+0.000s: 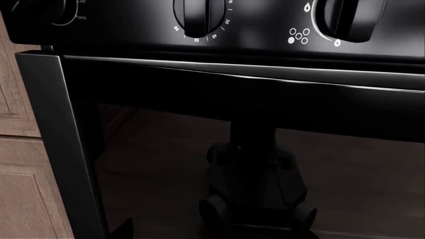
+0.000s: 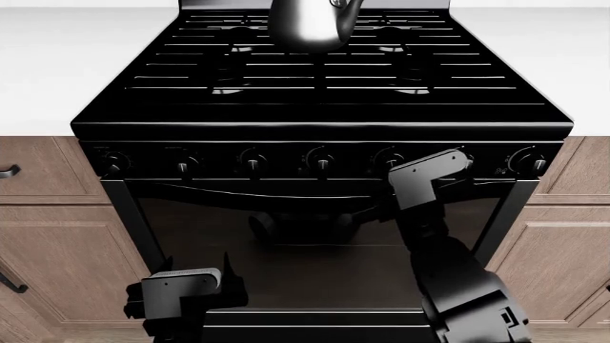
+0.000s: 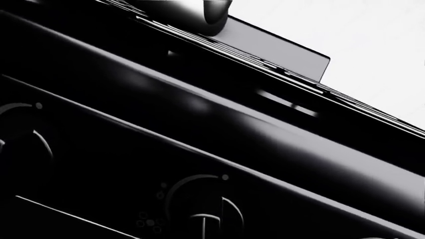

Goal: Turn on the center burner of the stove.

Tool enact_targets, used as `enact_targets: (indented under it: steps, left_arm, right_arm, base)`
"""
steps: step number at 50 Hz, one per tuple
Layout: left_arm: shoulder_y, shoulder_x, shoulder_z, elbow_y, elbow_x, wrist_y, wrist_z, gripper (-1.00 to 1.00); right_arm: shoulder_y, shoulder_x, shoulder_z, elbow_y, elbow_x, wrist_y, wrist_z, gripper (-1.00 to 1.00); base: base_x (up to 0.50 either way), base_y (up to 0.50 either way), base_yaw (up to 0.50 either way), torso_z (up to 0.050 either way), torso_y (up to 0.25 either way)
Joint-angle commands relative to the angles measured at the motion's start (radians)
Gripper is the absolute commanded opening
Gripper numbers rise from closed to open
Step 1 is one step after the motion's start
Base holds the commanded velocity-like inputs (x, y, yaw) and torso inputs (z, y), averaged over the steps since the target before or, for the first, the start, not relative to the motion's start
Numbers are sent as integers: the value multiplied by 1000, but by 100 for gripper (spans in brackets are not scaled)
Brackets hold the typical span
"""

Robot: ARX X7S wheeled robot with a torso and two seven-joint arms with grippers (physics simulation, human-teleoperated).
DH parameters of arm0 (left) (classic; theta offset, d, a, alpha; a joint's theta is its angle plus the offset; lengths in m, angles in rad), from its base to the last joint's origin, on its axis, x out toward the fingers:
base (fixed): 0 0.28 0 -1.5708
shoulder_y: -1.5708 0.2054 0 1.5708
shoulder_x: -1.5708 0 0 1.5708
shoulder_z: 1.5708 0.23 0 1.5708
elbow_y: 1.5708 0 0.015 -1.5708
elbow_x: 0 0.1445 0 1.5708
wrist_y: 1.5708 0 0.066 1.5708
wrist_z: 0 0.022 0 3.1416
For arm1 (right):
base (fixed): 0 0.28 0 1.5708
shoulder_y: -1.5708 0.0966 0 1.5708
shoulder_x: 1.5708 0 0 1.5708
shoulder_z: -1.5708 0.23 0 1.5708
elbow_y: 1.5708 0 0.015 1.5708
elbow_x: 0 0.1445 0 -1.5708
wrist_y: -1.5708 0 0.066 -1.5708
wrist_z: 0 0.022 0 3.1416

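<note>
The glossy black stove (image 2: 324, 121) fills the middle of the head view, with bar grates on top and a row of knobs (image 2: 321, 161) on its front panel. My right gripper (image 2: 446, 166) is raised to the panel and covers the second knob from the right; its fingers are hidden. In the right wrist view a knob (image 3: 202, 211) with a white mark is close, next to a burner icon (image 3: 149, 221). My left gripper (image 2: 196, 275) hangs low before the dark oven door (image 2: 315, 250), open and empty. The left wrist view shows three knobs (image 1: 199, 15) and the door handle (image 1: 265, 74).
A shiny metal kettle (image 2: 310, 21) stands on the back grates. White countertops (image 2: 57, 64) flank the stove. Wooden cabinets (image 2: 48, 236) stand on both sides below, with a dark handle (image 2: 8, 171) at the left. A wooden cabinet front (image 1: 20, 149) also shows in the left wrist view.
</note>
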Motion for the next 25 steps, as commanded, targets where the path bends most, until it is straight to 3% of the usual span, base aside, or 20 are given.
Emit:
enact_targets:
  steps: [1,25]
  left_arm:
    - [1,-3,4,1,-2,4,-2,100]
    - [-2,-8,10,0,-11,3,-9,100]
  right_arm:
    - [10,1,-61,-28,30,46,-36,-100]
    - [35,20,-123,-47,0,113,-52,-100]
  base:
    - [0,0,0,0,0]
    - [0,0,0,0,0]
